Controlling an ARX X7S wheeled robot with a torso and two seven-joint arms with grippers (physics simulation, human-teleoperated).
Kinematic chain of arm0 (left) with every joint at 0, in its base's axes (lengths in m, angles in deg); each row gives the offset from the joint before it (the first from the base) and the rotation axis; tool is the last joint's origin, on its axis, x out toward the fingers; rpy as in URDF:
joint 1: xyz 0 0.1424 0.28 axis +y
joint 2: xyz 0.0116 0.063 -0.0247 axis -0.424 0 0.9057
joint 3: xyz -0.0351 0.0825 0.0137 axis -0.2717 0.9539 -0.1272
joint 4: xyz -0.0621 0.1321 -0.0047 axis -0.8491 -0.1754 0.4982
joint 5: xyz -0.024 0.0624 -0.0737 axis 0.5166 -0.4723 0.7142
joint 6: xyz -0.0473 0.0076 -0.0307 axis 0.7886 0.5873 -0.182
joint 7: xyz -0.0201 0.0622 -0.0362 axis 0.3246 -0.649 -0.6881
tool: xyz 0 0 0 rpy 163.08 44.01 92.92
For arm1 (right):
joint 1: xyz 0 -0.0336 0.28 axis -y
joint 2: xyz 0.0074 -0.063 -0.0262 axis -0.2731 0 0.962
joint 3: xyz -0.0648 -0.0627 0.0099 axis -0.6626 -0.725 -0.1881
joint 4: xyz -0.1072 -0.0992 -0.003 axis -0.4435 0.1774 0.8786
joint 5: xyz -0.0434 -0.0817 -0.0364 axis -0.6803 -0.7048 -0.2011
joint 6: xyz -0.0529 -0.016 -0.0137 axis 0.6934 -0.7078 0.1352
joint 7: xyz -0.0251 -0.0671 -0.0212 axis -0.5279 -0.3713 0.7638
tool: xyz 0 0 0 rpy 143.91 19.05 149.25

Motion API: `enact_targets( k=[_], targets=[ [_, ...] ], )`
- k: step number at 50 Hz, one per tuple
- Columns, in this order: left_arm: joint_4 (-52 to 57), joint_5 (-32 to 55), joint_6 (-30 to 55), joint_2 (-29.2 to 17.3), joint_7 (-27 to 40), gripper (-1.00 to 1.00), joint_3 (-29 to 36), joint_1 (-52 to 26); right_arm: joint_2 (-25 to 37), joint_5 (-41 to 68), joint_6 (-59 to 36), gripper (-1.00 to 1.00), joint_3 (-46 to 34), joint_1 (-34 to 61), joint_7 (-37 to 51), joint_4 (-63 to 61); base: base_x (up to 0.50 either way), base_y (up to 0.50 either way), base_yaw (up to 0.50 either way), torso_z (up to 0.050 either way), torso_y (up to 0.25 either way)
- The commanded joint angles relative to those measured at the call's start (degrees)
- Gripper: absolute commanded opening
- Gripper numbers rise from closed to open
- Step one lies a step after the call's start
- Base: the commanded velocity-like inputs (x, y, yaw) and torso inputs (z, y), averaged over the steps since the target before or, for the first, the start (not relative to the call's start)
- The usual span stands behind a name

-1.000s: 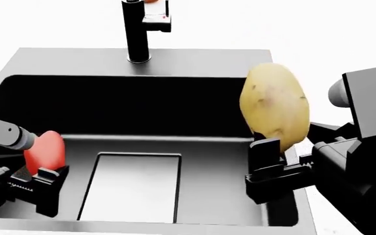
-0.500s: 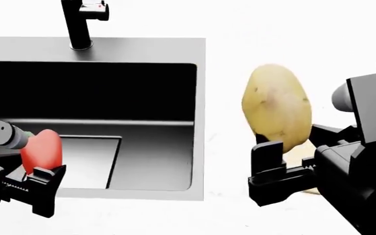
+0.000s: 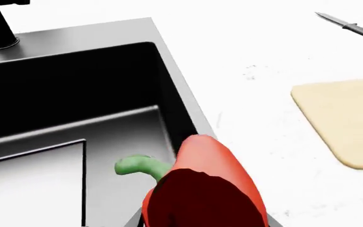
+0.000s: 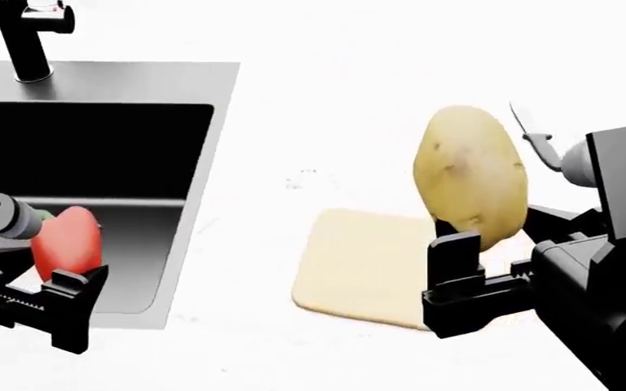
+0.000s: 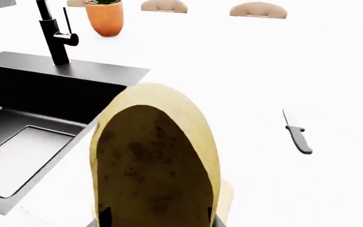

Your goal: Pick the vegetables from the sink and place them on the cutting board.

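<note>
Right pincer (image 4: 468, 259) clamps the speckled yellow-brown potato (image 4: 472, 175) upright above the pale tan cutting board (image 4: 370, 265), ready to lower; left pincer (image 4: 65, 287) grips the glossy red pepper (image 4: 66, 242) over the sink.

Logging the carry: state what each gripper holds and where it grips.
The left gripper holds the red pepper by its lower end; the right gripper holds the potato by its lower end.

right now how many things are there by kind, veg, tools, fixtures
vegetables: 2, red bell pepper and potato
kitchen tools: 2, cutting board and knife
fixtures: 2, sink and faucet
pots: 1, orange pot
total: 7
</note>
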Motion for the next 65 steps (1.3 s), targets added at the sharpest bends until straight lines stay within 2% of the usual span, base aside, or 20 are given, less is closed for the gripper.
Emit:
enact_targets(
  k=[1,12,42,43,44,52,65],
  targets=[
    [-2.9,0.2,-0.2,1.0,1.6,-1.00,-1.8,-1.7,1.3,-3.7,1.7,-1.00,0.7,0.4,-1.2,0.2,0.06,-0.50,0.00,0.000,0.000],
    [-3.7,0.3,-0.5,1.1,2.1,-1.00,-1.4,-2.3,0.8,-5.8,2.0,-1.00,-1.0,0.0,-2.5,-0.9,0.19,-0.43,0.00,0.000,0.000],
    [-6.0,0.0,-1.4,0.3,2.4,-1.00,0.1,-2.5,1.3,-3.5,0.6,-1.00,-1.6,0.7,-0.7,-0.4,0.03,0.00,0.00,0.000,0.001],
    [-4.6,-12.7,1.5,3.5,-7.8,-1.00,0.1,-2.2,-12.1,-12.8,-21.2,-1.00,12.0,4.7,-5.2,-0.2,0.00,0.00,0.00,0.000,0.000],
    [-3.8,-12.7,0.9,3.5,-7.7,-1.00,-0.3,-2.1,-11.0,-12.0,-20.0,-1.00,15.0,1.0,-4.6,-2.7,0.00,0.00,0.00,0.000,0.000],
    [-3.9,-12.3,0.9,3.7,-7.7,-1.00,-0.2,-2.2,-11.9,-13.4,-21.2,-1.00,6.1,9.6,-6.3,3.8,0.00,0.00,0.00,0.000,0.000],
    [-4.9,-12.1,-0.1,3.5,-7.5,-1.00,0.2,-2.2,-15.0,-23.8,-17.3,-1.00,-13.3,18.7,-18.2,14.6,0.00,0.00,0.00,0.000,0.000]
  ],
)
